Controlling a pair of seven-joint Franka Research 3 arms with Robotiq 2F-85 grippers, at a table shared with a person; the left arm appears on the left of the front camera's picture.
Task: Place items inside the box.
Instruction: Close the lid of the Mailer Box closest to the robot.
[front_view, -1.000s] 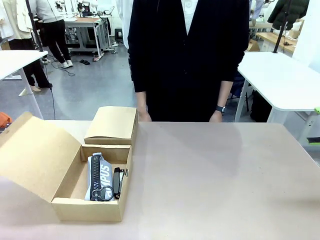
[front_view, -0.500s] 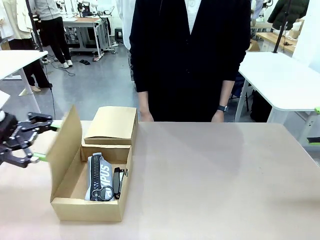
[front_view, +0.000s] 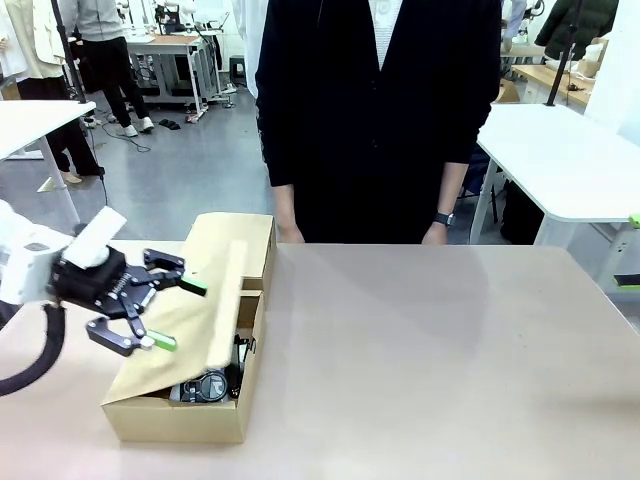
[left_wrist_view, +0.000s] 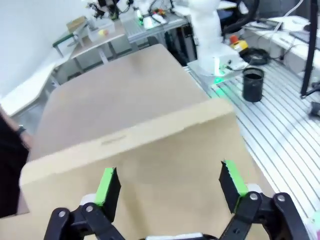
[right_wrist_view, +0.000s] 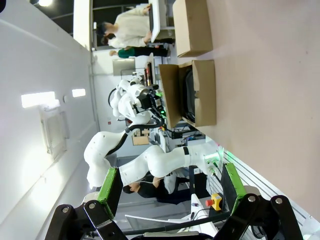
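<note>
Left fingers (front_view: 175, 313) spread wide against the box's flap (front_view: 190, 325), front and right wrist views show items (front_view: 210, 385) beneath, right fingers (right_wrist_view: 112, 182) wide, holding nothing.

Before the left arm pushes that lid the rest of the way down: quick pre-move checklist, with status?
1. Left gripper open, pressed against the flap lid, not gripping it: ok.
2. Lid only part closed, slanting over the box: not ok yet.
3. Items below the box rim: a black item shows in the gap; the rest cannot tell.
4. Person's hands at the far table edge, clear of the box: ok.
5. Smaller box shut behind, touching the lid's path: cannot tell.
6. Right gripper open, off to the side: ok.
</note>
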